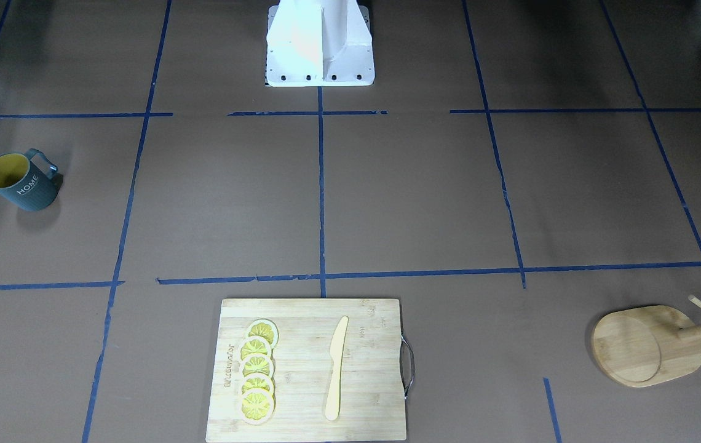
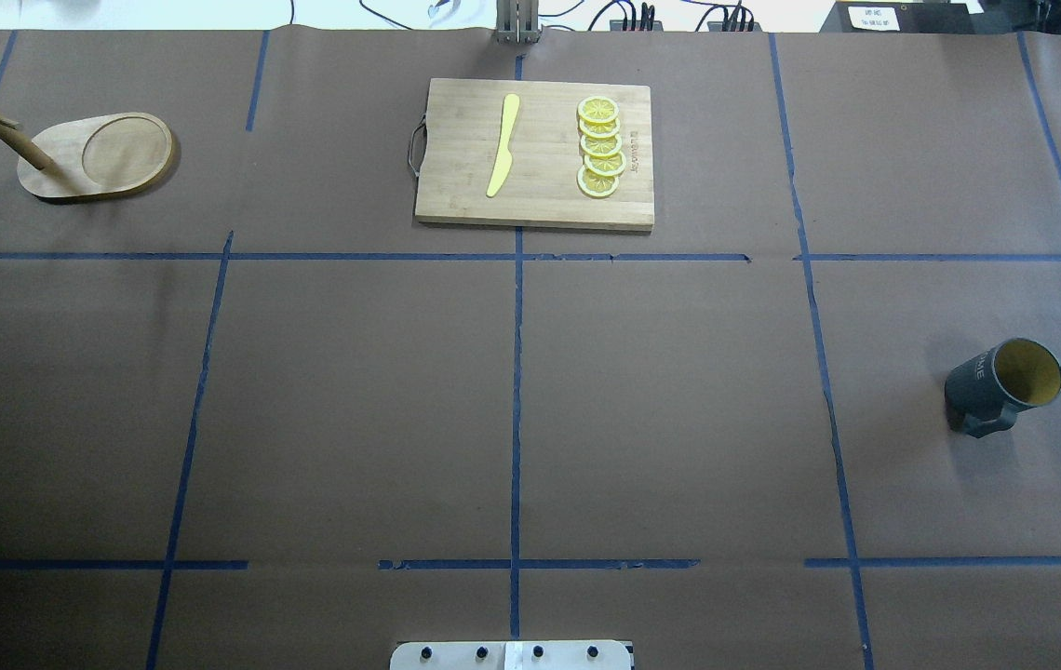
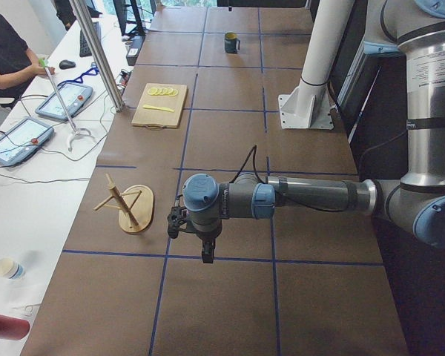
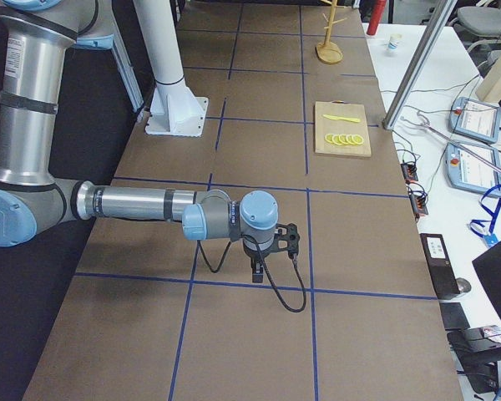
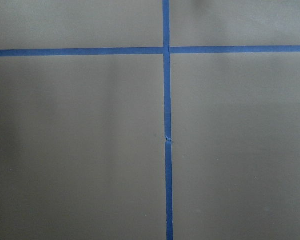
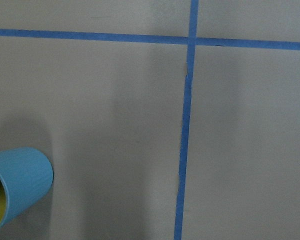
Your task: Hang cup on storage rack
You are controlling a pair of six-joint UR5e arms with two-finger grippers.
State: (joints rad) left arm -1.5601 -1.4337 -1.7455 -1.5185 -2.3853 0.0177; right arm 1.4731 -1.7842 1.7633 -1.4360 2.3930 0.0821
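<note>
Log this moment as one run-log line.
cup upright, unheld, robot's right | storage rack far left, pegs empty | left gripper hovering, state unclear | right gripper hovering, state unclear

Items only partly seen.
Light bamboo storage rack (image 1: 639,347): post top runs past the front view's right edge. Dark grey-teal cup, yellow inside (image 6: 17,182): cut by the right wrist view's lower left corner. Left gripper (image 3: 205,256) and right gripper (image 4: 257,271): seen only side-on, jaws too small to judge.
</note>
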